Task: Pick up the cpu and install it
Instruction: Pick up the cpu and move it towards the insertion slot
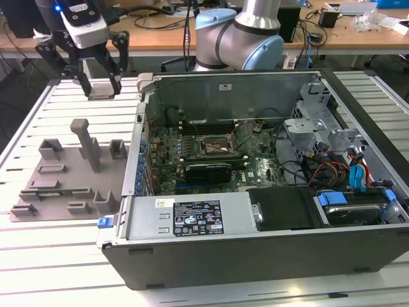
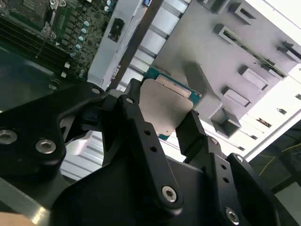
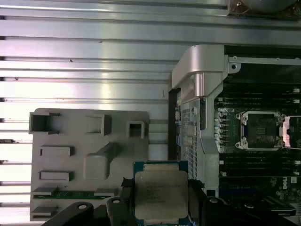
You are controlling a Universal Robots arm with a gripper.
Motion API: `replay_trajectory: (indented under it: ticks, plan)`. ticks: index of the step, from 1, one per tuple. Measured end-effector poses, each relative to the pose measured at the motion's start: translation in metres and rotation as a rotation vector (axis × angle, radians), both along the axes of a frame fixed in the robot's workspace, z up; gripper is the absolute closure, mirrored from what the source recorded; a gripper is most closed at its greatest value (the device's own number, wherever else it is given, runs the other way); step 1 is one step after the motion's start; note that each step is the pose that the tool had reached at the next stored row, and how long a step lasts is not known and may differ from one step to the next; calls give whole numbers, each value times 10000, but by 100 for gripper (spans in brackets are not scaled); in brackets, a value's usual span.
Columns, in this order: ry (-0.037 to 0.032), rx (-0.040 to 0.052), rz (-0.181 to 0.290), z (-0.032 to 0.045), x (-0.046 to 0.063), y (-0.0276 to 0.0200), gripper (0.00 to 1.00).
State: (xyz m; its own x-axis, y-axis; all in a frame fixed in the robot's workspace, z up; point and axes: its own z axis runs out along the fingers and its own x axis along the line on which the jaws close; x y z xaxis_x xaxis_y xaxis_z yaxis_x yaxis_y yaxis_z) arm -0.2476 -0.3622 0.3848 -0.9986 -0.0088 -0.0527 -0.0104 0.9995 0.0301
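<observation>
Gripper: the black two-finger gripper (image 1: 101, 85) hangs in the upper left of the exterior view, above the table and clear of it.
Gripper state: clenched on the cpu, with one finger against each of two opposite edges, as seen in both wrist views (image 3: 161, 203) (image 2: 164, 115).
Cpu: the cpu (image 1: 101, 91), a small flat square chip with a shiny silver-grey metal top and a thin green edge, is held in the air between the fingers. In the first wrist view (image 3: 161, 190) its metal top faces the camera.
Cpu place: in the exterior view it is above the far end of the tray, just to the exterior view's left of the corner of the computer case, and touches neither.
Tray: the flat grey plastic tray (image 1: 57, 192) with raised blocks lies on the table at the left of the exterior view, beside the case.
Computer case: the open dark grey metal computer case (image 1: 255, 249) takes the centre and right of the exterior view, with the green motherboard (image 1: 172, 160) inside it.
Socket: the black rectangular socket (image 1: 214, 146) sits on the motherboard, well apart from the cpu; in the first wrist view (image 3: 261, 131) its dark inner field is uncovered.
Table: the slatted pale metal table (image 1: 38, 275) carries the tray and the case.
Robot arm: the grey and light blue robot arm (image 1: 239, 38) stands behind the case at the top centre.
</observation>
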Motion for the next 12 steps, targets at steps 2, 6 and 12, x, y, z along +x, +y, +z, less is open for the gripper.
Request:
replay_trajectory:
  ticks: [2, 6, 12]
  plan:
    - [1, -1, 0, 1, 56, 0, 45]
    - [1, 0, 0, 0, 271, 0, 45]
    - [1, 0, -1, 0, 627, 0, 45]
